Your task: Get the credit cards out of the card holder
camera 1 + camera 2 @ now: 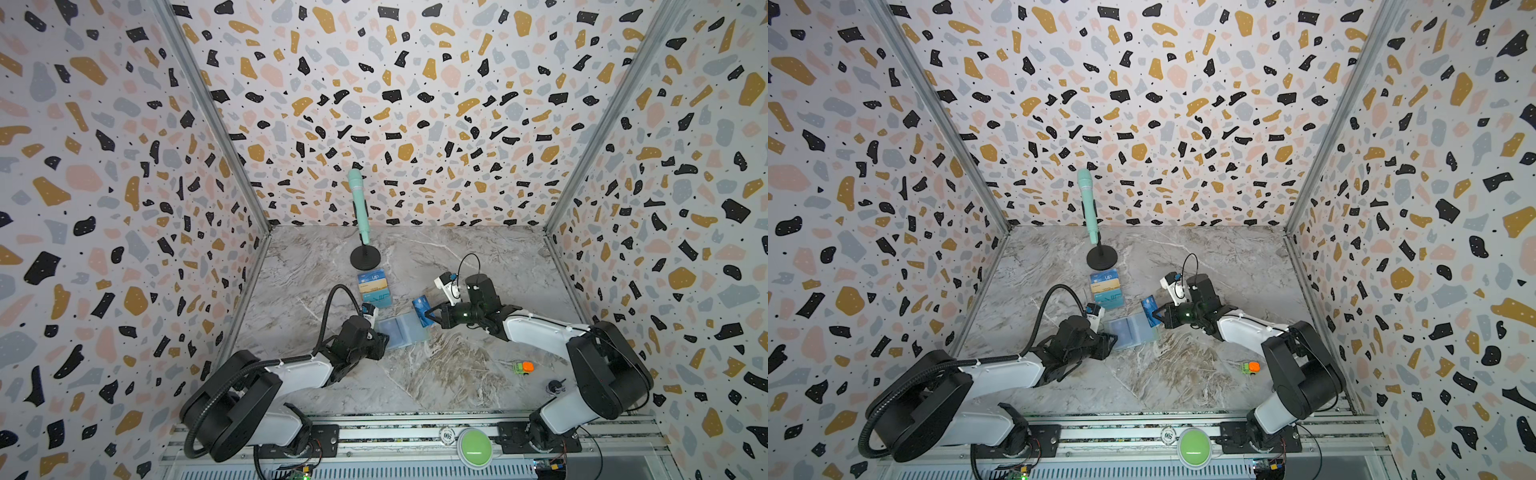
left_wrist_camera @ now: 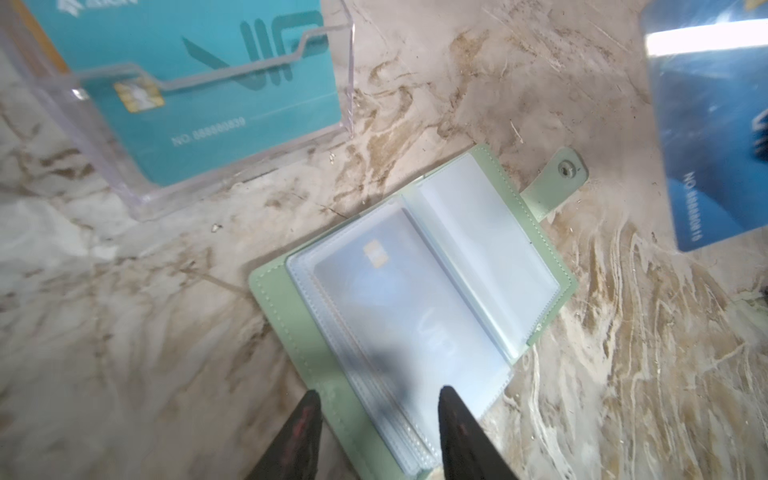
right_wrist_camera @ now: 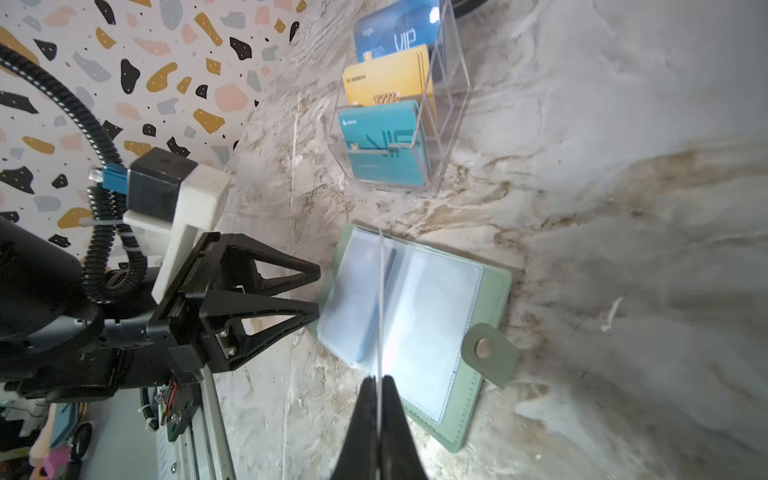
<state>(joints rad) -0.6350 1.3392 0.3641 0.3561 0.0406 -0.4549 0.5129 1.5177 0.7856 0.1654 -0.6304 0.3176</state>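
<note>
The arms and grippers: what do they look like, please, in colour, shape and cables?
The left arm and right arm have white shells and black joints. The left gripper and right gripper have black, triangular, pointed fingers. A ribbed black hose runs along the left arm; a thin black cable loops above the right.

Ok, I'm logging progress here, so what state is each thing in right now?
card holder: open, lying flat.
dark blue card: out of the card holder, held aloft.
right gripper: shut on the dark blue card.
left gripper: open, at the card holder's edge.
sleeved card: inside the card holder.
clear stand: upright, holding cards.
</note>
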